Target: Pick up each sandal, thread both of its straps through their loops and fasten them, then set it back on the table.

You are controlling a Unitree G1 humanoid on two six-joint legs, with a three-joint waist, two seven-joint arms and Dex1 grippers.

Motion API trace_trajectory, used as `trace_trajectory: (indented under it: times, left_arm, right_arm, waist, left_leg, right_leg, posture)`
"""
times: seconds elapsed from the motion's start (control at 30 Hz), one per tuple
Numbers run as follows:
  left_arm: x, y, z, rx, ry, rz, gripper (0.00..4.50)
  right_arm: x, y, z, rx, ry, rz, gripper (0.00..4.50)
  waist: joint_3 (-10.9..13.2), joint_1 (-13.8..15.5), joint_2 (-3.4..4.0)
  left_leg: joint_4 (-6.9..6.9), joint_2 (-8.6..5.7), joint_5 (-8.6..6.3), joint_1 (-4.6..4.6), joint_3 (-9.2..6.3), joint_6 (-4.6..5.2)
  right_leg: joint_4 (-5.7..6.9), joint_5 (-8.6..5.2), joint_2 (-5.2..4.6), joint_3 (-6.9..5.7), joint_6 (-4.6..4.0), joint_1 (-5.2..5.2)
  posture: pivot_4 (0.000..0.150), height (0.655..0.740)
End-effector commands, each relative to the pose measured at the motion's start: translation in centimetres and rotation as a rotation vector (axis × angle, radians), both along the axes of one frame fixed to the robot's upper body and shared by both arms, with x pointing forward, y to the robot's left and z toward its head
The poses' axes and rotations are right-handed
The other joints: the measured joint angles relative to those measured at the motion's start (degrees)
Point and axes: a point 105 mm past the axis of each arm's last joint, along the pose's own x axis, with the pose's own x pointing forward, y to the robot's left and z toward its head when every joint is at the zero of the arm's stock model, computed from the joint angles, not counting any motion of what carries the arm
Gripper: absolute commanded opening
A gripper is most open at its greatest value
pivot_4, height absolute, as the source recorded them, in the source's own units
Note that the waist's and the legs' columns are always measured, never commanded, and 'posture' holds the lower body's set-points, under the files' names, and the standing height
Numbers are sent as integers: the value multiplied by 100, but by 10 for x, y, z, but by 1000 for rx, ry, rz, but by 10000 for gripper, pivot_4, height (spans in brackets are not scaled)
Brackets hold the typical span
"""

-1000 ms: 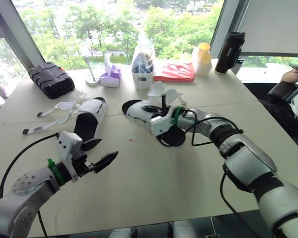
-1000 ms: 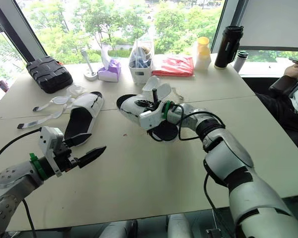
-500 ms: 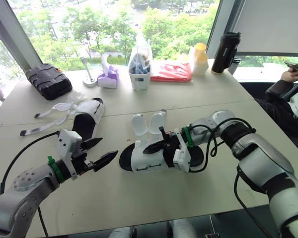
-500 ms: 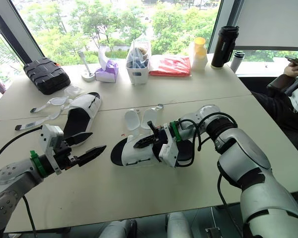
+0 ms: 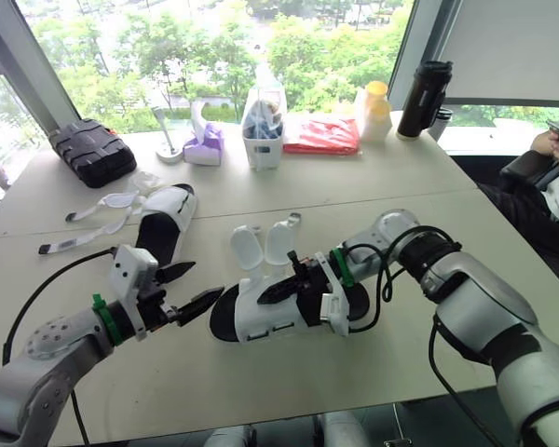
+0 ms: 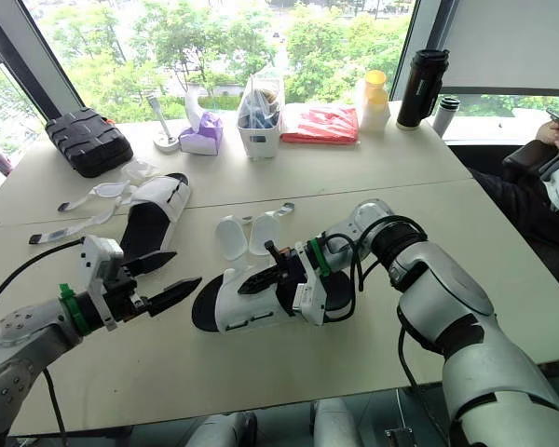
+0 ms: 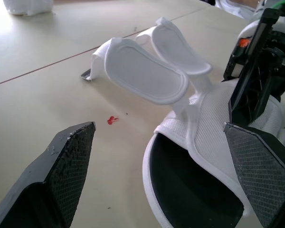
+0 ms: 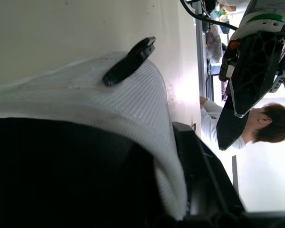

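Observation:
A white sandal (image 5: 261,317) with a black footbed lies low at the middle of the table, its two white straps (image 5: 261,244) standing up loose. My right gripper (image 5: 284,284) is shut on the sandal's side wall (image 8: 85,95), one finger (image 8: 130,59) outside it. To its left my left gripper (image 5: 184,291) is open, the fingertips close to the sandal's end (image 7: 199,142); the fingers (image 7: 61,166) hold nothing. The second sandal (image 5: 168,219) lies at the back left, its long straps (image 5: 93,209) spread flat on the table.
Along the far edge stand a black case (image 5: 95,149), a tissue box (image 5: 205,144), a white holder (image 5: 265,126), a red packet (image 5: 326,135), a yellow-capped bottle (image 5: 377,107) and a black flask (image 5: 429,88). A person (image 5: 550,158) sits at the right edge.
My right arm has carried the sandal from the table's middle back down and to the left, close to the left gripper. The left gripper has hardly moved and stays open.

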Motion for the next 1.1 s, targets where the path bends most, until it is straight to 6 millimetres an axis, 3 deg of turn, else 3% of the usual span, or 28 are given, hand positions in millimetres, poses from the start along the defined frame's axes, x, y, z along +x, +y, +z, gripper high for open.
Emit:
trace_trajectory:
  times: [0.03, 0.17, 0.33, 0.47, 0.57, 0.8, 0.83, 1.1]
  left_arm:
    - [-5, -4, 1, 51, -26, -33, 45000]
    - [-10, -6, -11, 108, -30, -68, 45000]
    - [-12, -9, -13, 115, -61, -97, 45000]
    - [-16, -8, -14, 132, -96, -158, 45000]
    - [-15, -5, -16, 124, -119, -180, 36407]
    - [-7, 1, -34, 145, -97, -226, 2774]
    - [-6, -1, -36, 151, -94, -242, 1078]
    - [6, -16, -55, 189, -28, -372, 1078]
  right_arm:
    - [5, 2, 6, -6, 8, -21, 23623]
    - [13, -9, 3, -9, 53, -111, 43733]
    - [23, -29, 8, 1, 88, -228, 44476]
    - [49, -78, 12, -50, 165, -523, 44476]
    - [48, -95, 23, -11, 348, -693, 45000]
    - [29, -107, 50, 69, 701, -842, 45000]
    - [29, -106, 53, 91, 730, -852, 45000]
    - [26, -101, 60, 172, 866, -898, 45000]
  waist:
    - [0, 0, 0]
    - [-1, 5, -1]
    - [-1, 31, -3]
    - [-2, 26, -5]
    - [-4, 49, -9]
    - [-2, 29, 4]
    - [-2, 37, 3]
    - [-1, 184, 1]
  left_leg:
    - [-1, 1, 0, 1, 1, 0]
    - [-4, 2, -1, 17, 7, 1]
    - [-7, 3, -21, 76, 4, 38]
    - [-3, 7, -22, 89, 6, 40]
    - [1, 19, -25, 94, -1, 46]
    - [5, 20, -41, 95, -15, 73]
    - [6, 20, -41, 94, -15, 73]
    - [14, 19, -41, 74, -13, 72]
  right_leg:
    - [0, 0, 1, 0, 0, 0]
    - [-1, 1, 1, 6, -2, 15]
    - [-11, -7, 1, 4, -16, 78]
    - [-14, -7, 1, 4, -16, 95]
    - [-19, -7, -1, 0, -15, 108]
    - [-22, -2, 1, -1, -3, 105]
    - [-22, -2, 1, -2, -3, 104]
    - [-30, 0, -5, -11, 0, 94]
  posture:
    - [1500, 7400]
    - [1500, 7400]
    - [1500, 7400]
    - [1500, 7400]
    - [1500, 7400]
    - [1500, 7400]
    - [1500, 7400]
    - [1500, 7400]
